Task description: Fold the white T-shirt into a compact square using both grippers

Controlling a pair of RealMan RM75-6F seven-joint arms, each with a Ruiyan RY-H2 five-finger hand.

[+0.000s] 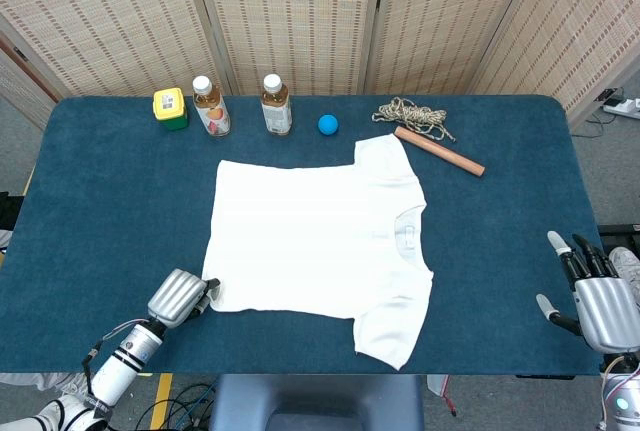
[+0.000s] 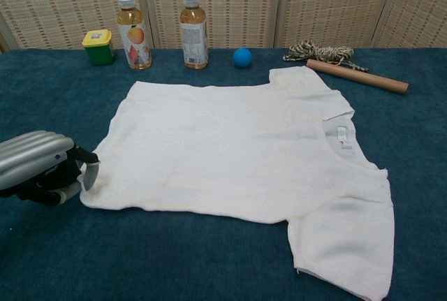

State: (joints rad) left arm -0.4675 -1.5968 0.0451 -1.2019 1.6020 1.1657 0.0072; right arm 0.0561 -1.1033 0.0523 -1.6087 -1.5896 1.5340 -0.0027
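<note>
Here the left robot hand (image 2: 38, 168) sits at the near-left corner of the T-shirt (image 1: 315, 236), its black fingers curled in. A dark fingertip touches the hem corner, but whether cloth is actually pinched between the fingers cannot be told from either view.

The T-shirt is soft white knit, lying flat and fully spread in the middle of the tabletop (image 1: 110, 201), which is covered in a deep blue, carpet-like fabric. The shirt's long axis runs left to right: hem toward the left, neck opening and label toward the right. One sleeve points to the far side, the other to the near edge. Its surface is smooth, with only slight rippling along the near hem.

Along the far edge, left to right, stand a small green jar with a yellow lid (image 1: 170, 108), two plastic bottles of amber drink with white caps (image 1: 209, 105) (image 1: 275, 104), and a round blue ball (image 1: 328, 124). Further right lies a loose tangle of braided rope (image 1: 412, 114), and just beside it a smooth wooden stick (image 1: 438, 150), angled and close to the far sleeve. None of these rest on the shirt.

At the near-right edge of the tabletop, well apart from the shirt, the right robot hand (image 1: 590, 296) is held with fingers spread and holds nothing. Woven screens (image 1: 290, 11) stand behind.
</note>
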